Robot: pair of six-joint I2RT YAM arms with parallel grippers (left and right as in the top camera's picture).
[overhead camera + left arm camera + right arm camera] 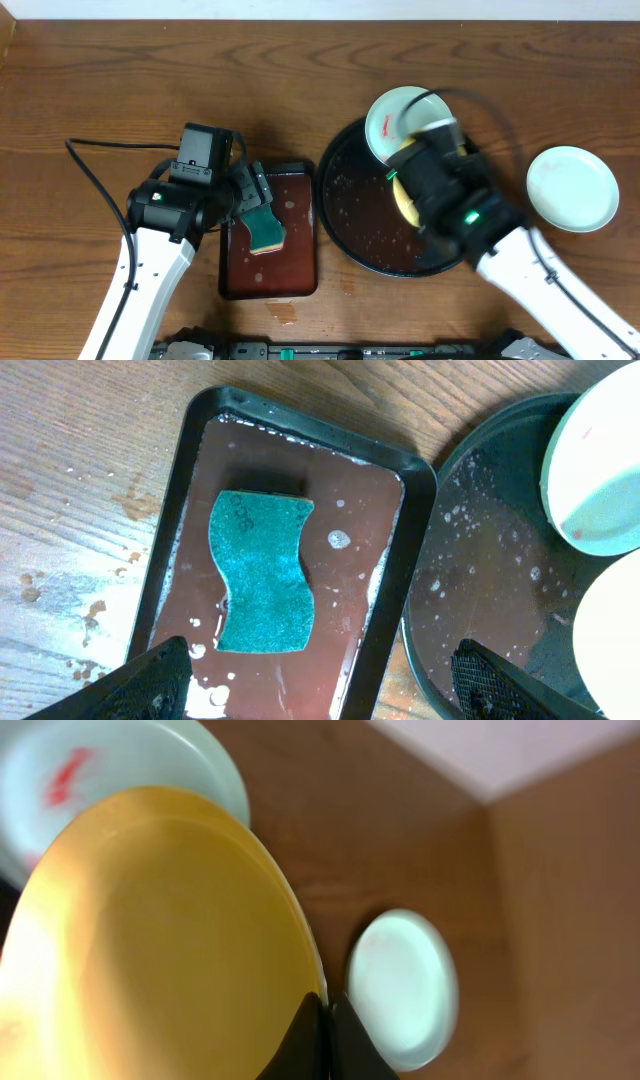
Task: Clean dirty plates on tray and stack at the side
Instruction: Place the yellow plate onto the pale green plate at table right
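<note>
My right gripper [326,1015] is shut on the rim of the pale yellow plate [160,940], holding it tilted over the round black tray [345,215]. A mint plate with a red smear [392,120] leans on the tray's far rim, just behind the yellow plate [404,198]. Another mint plate [572,188], with no smear showing, lies on the table right of the tray. My left gripper [325,695] hangs open over the rectangular red-brown tray [395,575], with nothing between its fingers.
A teal-faced sponge [262,572] lies in the wet rectangular tray, below the left fingers [150,685]. Water drops speckle the black tray [480,590] and the wood left of the rectangular tray. A black cable [95,170] loops from my left arm at far left.
</note>
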